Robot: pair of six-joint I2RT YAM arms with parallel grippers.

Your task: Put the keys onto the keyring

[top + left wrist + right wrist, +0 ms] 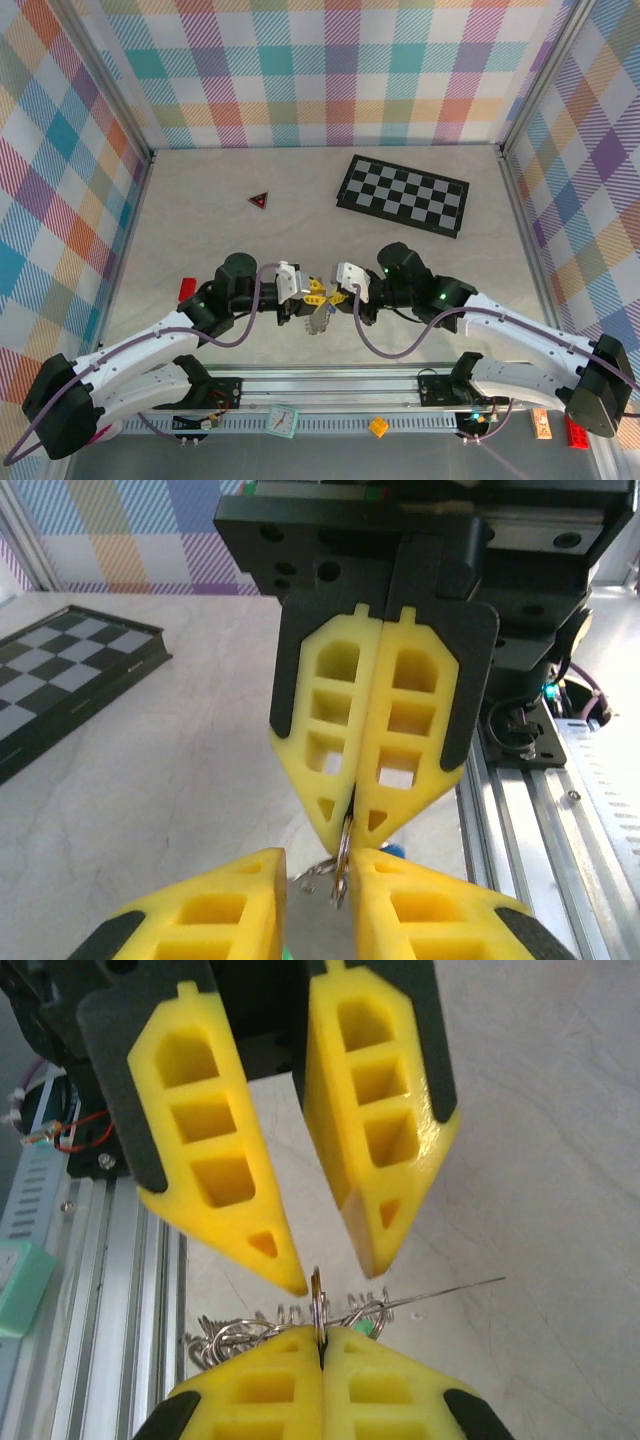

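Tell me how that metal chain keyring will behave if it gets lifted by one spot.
Likely floppy: the keyring bunches loosely beside where the fingers of the right gripper pinch it, so it should sag and swing. Its thin shiny metal may slip. Rolling looks unlikely.

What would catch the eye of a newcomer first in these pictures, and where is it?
In the air above the table, the two yellow-fingered grippers meet tip to tip: the right gripper is shut on a thin ring of the silvery keyring, and the left gripper stands open opposite it. Farther back lie a black-and-white checkerboard and a small red triangle.
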